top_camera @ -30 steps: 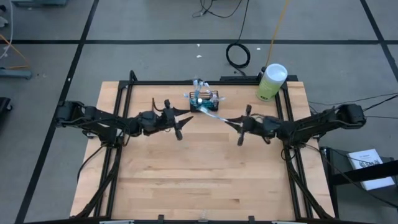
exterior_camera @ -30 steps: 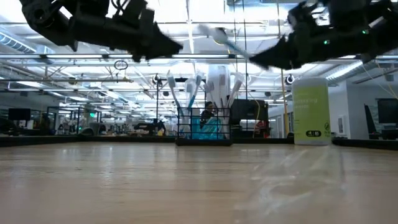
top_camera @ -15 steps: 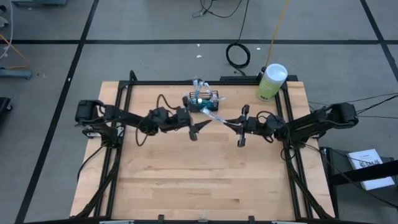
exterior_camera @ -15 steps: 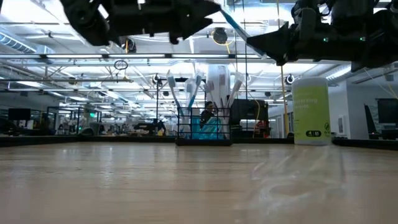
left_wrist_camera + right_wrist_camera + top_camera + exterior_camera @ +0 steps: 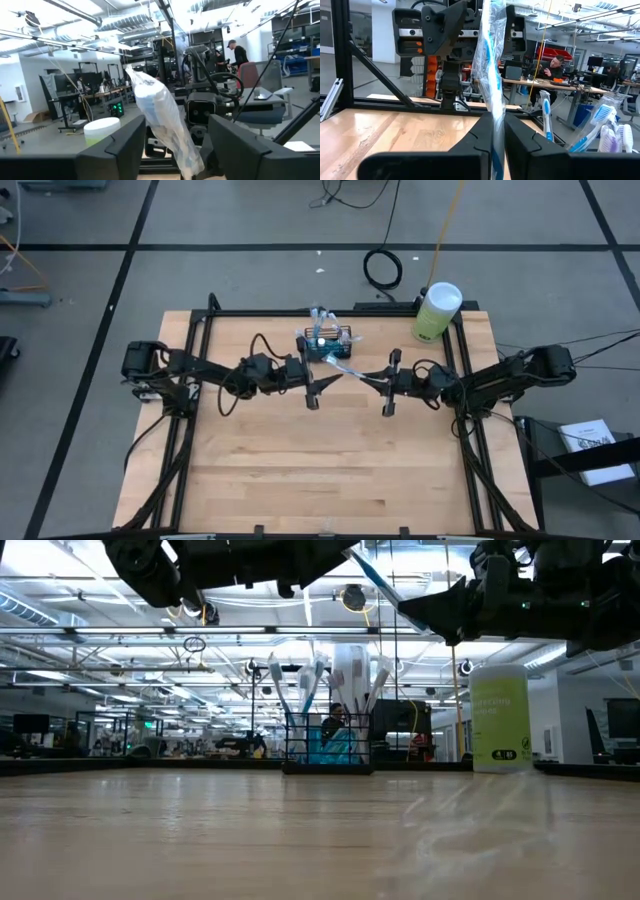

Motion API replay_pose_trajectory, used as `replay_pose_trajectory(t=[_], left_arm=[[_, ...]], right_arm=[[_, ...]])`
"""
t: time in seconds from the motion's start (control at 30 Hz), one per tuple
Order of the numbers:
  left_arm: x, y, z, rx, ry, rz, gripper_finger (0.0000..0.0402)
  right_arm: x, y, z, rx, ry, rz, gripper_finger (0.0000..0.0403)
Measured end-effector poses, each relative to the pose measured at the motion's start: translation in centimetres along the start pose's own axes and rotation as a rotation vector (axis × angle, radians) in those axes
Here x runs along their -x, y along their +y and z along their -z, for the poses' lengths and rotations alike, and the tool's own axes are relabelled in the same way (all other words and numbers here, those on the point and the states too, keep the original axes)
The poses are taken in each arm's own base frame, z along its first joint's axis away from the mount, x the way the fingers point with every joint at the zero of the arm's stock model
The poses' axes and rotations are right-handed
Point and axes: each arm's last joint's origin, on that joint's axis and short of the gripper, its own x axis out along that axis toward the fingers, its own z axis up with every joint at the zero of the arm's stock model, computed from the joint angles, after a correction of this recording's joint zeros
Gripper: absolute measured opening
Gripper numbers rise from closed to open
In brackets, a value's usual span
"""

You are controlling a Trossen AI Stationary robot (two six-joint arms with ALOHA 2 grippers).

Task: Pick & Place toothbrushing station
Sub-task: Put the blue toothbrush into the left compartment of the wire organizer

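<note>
A wrapped toothbrush is pinched tight by the right tool at frame centre. The left tool is held agape around its other end, above the bench, just below the toothbrushing station.

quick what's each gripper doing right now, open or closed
Left gripper: open, its fingers either side of the wrapped toothbrush, above the table.
Right gripper: shut on the wrapped toothbrush, near the wire basket.
</note>
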Motion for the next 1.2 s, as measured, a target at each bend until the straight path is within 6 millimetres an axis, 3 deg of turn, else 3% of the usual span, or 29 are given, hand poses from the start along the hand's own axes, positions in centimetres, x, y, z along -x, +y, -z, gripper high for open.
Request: replay_pose_trajectory(t=[0.17, 0.37, 0.47, 0.67, 0.9, 1.0, 1.2], left_arm=[[0.0, 0.0, 0.0, 0.008, -0.001, -0.001, 0.0166], [0.0, 0.0, -0.1, 0.022, -0.007, -0.001, 0.0066], [0.0, -0.1, -0.1, -0.002, -0.009, 0.018, 0.002], [0.5, 0.8, -1.8, -0.07, 0.024, -0.129, 0.0031], [2.4, 2.9, -4.1, -0.117, 0.245, -0.385, 0.0016], [3.2, 4.2, -3.9, -0.054, 0.346, -0.473, 0.0019], [3.9, 7.4, -1.5, 0.08, 0.492, -0.564, 0.0023]], right_arm=[[0.0, 0.0, 0.0, 0.0, 0.002, 0.0, 0.0016], [0.0, 0.0, 0.2, 0.003, 0.018, -0.001, 0.0017], [0.0, 0.0, 0.2, 0.003, 0.026, 0.003, 0.0038], [0.2, -0.4, 0.7, -0.059, 0.112, 0.154, 0.0114], [0.8, -0.9, 0.4, -0.07, 0.17, 0.235, 0.0196], [0.9, -0.9, 0.2, -0.069, 0.173, 0.233, 0.0213], [1.0, -0.9, 0.4, -0.065, 0.19, 0.232, 0.0222]])
